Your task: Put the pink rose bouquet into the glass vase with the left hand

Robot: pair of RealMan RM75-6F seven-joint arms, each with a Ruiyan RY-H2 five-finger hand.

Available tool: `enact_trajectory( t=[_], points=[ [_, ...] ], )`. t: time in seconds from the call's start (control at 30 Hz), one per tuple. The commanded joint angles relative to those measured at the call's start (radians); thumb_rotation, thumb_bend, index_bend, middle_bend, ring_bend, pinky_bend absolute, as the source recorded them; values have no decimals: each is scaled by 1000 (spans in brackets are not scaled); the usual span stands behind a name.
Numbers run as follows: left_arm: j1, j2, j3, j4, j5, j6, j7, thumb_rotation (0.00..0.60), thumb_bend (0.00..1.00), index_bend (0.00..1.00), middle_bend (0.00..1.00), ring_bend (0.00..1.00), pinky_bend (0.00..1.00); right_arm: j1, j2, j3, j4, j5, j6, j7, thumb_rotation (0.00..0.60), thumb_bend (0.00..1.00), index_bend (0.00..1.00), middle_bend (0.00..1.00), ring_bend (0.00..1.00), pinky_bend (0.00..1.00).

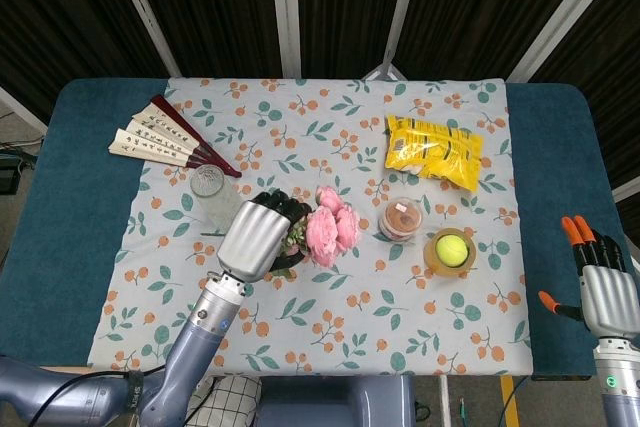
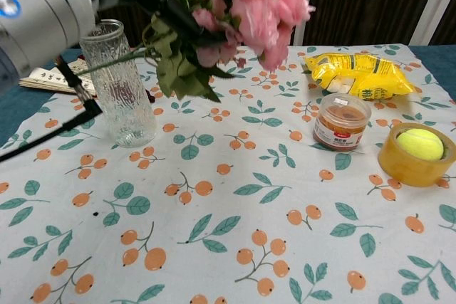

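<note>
- A folded fan (image 1: pixel 170 137) lay at the far left of the tabletop (image 1: pixel 330 337), beyond and to the left of the left hand (image 1: pixel 252 237).
- The vase (image 2: pixel 119 85) stood upright on the cloth, just to the left of the left hand and a little beyond it; nothing showed inside it.
- The left hand was raised off the tabletop, its fingers curled round the bouquet (image 1: pixel 327 228). In the chest view only the wrist showed at the top left corner, so the grip itself could be read from the head view alone.
- The bouquet was held in the air, pink blooms pointing to the right of the hand, leaves close against the fingers. In the chest view a thin green stem ran leftward from the leaves and crossed in front of the vase's upper part; whether it touched the glass I cannot tell. The flowers were outside the vase, above and to its right.
- A small jar (image 2: pixel 342 120) with a red label stood to the right of the bouquet, well apart from it.
- A yellow snack bag (image 1: pixel 433 150) lay beyond the jar.
- A tennis ball (image 2: pixel 417 143) sat inside a roll of tape (image 2: pixel 397 166), just right of the jar.
- The right hand (image 1: pixel 605 292) hovered over the tabletop's right end, fingers apart and holding nothing.
</note>
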State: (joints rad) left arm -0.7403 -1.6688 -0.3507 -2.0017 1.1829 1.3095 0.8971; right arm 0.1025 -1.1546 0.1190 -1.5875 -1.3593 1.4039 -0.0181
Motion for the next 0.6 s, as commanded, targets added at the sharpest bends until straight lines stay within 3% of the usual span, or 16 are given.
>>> enact_trajectory(
  t=[0.03, 0.2, 0.4, 0.6],
  points=[
    [-23, 67, -96, -102, -77, 4, 40, 600, 324, 443, 497, 381, 473, 2, -2, -1, 0, 1, -3, -5, 600, 155, 56, 0, 0, 32],
    [-41, 115, -213, -158, -157, 34, 23, 600, 321, 445, 494, 381, 473, 8, -5, -3, 3, 6, -20, -4, 600, 155, 56, 0, 0, 31],
    [-32, 161, -332, -148, -215, 34, -164, 600, 321, 450, 497, 381, 473, 11, -6, -2, 5, 9, -26, 0, 600, 155, 56, 0, 0, 31],
    [-9, 187, -351, -50, -200, 17, -343, 600, 321, 451, 488, 381, 473, 17, -9, -3, 11, 16, -40, -2, 600, 155, 56, 0, 0, 32]
  ],
)
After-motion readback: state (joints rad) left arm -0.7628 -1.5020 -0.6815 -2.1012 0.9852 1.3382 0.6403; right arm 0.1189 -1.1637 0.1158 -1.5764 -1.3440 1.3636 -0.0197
